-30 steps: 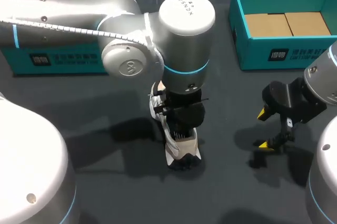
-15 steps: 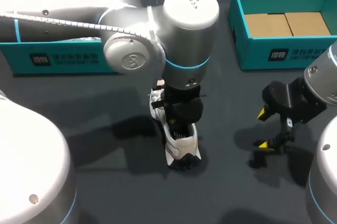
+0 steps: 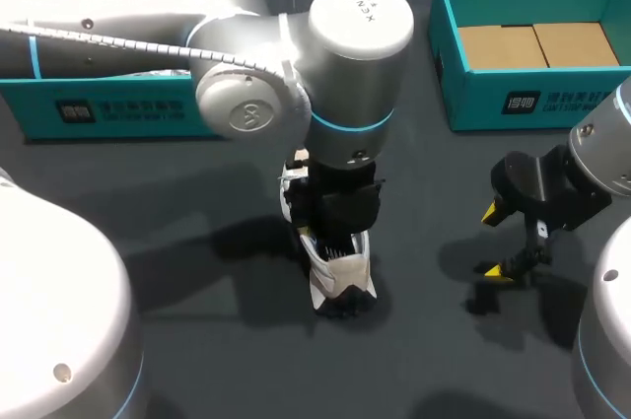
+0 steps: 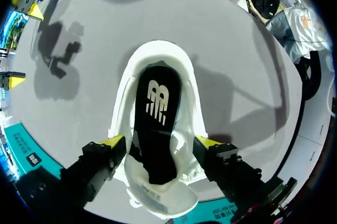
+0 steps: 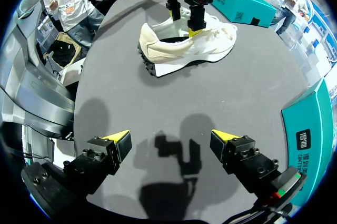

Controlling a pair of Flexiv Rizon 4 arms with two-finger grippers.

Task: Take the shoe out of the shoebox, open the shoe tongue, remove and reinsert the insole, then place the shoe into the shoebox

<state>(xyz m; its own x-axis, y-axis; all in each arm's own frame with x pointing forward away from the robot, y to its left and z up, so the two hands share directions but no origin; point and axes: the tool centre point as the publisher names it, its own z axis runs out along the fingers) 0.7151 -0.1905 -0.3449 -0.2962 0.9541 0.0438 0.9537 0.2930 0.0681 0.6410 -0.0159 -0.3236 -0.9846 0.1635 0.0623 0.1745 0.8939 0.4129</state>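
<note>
Our left arm [image 3: 246,94] fills much of the head view, reaching in over the dark table [image 3: 197,340] to the middle. Over the last second its wrist has eased slightly rightward, so the black gripper body now covers more of the shoe than it did. The right arm has not moved.

Well ahead of the right fingers stands the open teal shoebox [image 3: 473,94], lined with cardboard. A second teal box [image 3: 118,113] sits behind the left arm.

The white shoe [image 5: 184,50] is out of the shoebox, upright on its sole directly under the left gripper [image 4: 160,142]. That gripper's fingers stand apart and straddle the shoe at midfoot, one yellow tip just beside each side wall. We cannot make out a squeeze on both sides.

The right gripper [image 5: 171,138] hangs over bare table, well apart from the shoe. Its fingers are spread wide with nothing between them.

Between the left fingers the black insole [image 4: 158,124] lies flat inside the shoe. The tongue [image 4: 160,197] is folded out toward the wrist, with its inner label showing.

We judge the opening of the fingers as the left gripper settling in to take hold. With the tongue already open, it may be going for the insole or for the whole shoe.
</note>
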